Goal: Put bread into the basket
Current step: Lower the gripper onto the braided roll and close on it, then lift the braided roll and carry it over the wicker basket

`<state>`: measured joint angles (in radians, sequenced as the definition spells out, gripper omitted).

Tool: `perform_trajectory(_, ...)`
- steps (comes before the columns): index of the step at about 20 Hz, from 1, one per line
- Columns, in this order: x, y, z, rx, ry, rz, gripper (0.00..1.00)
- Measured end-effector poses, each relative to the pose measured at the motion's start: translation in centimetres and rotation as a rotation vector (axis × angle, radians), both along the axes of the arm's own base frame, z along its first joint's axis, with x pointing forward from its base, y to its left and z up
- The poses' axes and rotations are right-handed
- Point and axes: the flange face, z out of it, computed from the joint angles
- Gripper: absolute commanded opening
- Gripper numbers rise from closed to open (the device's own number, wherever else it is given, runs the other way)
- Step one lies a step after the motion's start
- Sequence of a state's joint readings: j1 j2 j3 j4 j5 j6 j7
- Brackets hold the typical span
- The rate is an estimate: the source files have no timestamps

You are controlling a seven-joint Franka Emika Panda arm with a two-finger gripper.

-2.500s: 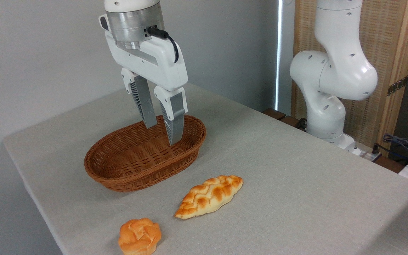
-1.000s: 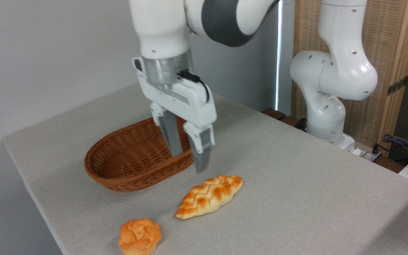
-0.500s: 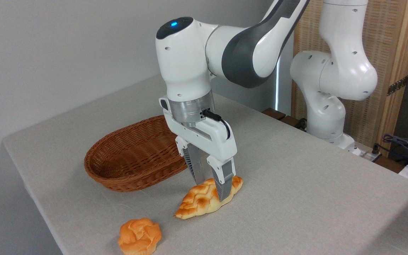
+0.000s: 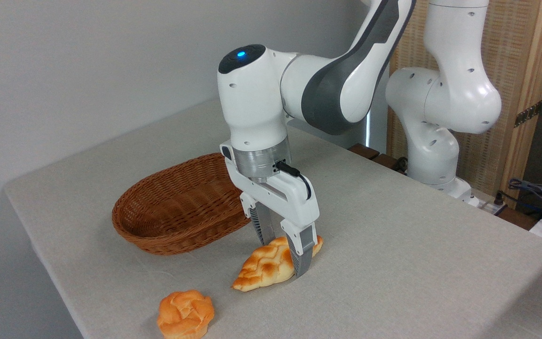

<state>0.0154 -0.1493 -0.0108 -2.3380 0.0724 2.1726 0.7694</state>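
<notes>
The bread (image 4: 265,264) is a long braided loaf w/ pointed ends, pale golden w/ orange-brown toasted patches. It lies flat on the table, diagonal, one tip toward the front-left and the other toward the back-right. The basket (image 4: 177,207) is oval and shallow, reddish-brown woven wicker, standing upright w/ nothing inside. It sits just behind-left of the loaf, near but not touching it.

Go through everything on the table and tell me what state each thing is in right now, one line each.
bread: lying flat on the table, between the fingers, not lifted.
gripper: lowered over the bread, one finger on each side; closure unclear.
basket: upright, empty.
round bun: resting alone near the table's front edge, untouched.
table: covered by a grey cloth.
</notes>
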Motion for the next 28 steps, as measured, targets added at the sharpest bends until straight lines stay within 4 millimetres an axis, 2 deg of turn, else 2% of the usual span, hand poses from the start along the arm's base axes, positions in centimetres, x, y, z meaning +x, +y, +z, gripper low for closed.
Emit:
perform_trajectory(10, 0.0, -0.2, 0.0, 0.000, 0.001, -0.016, 0.35)
perform_trajectory(13, 0.0, 0.3, 0.0, -0.005, -0.001, -0.004, 0.36)
perform_trajectory(16, 0.5, 0.9, 1.1, -0.014, -0.020, 0.016, 0.36)
perform_trajectory(19, 1.7, 1.1, 4.6, -0.044, -0.023, 0.044, 0.39)
perform_trajectory(23, 2.8, 1.1, 11.7, -0.106, -0.016, 0.076, 0.41)
perform_trajectory(26, 3.2, -0.7, 16.3, -0.167, -0.028, 0.076, 0.41)
perform_trajectory(28, 3.4, -3.4, 17.7, -0.179, -0.043, 0.066, 0.44)
